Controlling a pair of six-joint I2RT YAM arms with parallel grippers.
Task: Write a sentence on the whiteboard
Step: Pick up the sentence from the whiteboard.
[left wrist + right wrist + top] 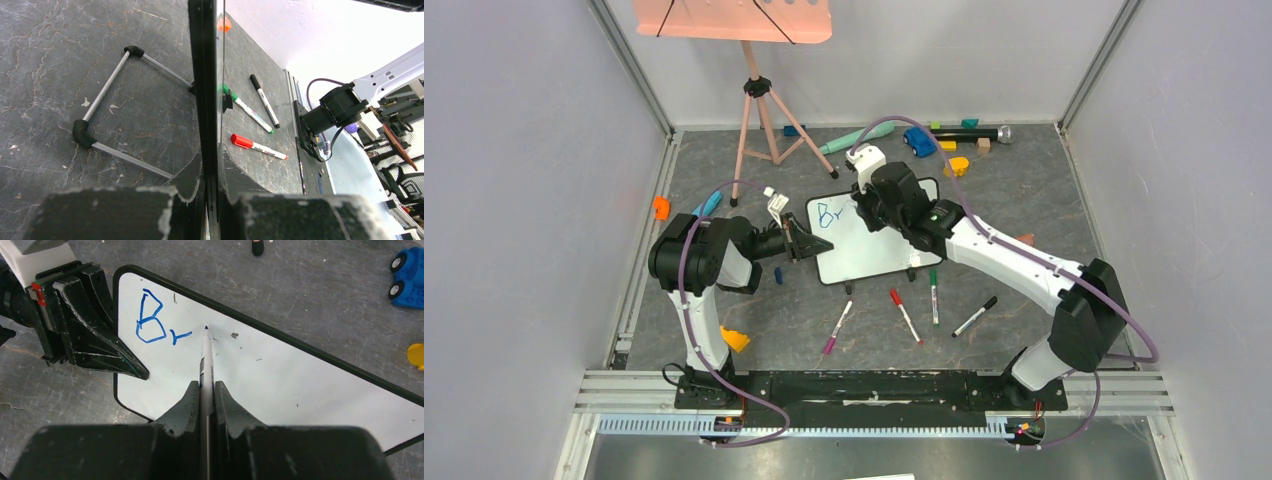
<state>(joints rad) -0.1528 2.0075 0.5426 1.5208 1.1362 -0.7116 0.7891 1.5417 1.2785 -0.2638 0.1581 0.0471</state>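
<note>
The whiteboard [869,255] stands tilted on the table in the middle, with the sentence [829,212] reading only a blue "Br" [155,322] in its upper left corner. My left gripper [817,245] is shut on the board's left edge; in the left wrist view the board's black frame [202,75] runs edge-on between the jaws [212,157]. My right gripper [206,386] is shut on a marker [206,357]. The marker's tip rests at the white surface [300,380] just right of the "r". From above, the right wrist [894,195] hides the marker.
Loose markers lie in front of the board: magenta [837,328], red [905,316], green [933,296], black [974,316]. A salmon music stand [759,120] rises at the back left. Toys, including a blue car [919,141], line the far edge. The board's wire prop [107,100] sits behind it.
</note>
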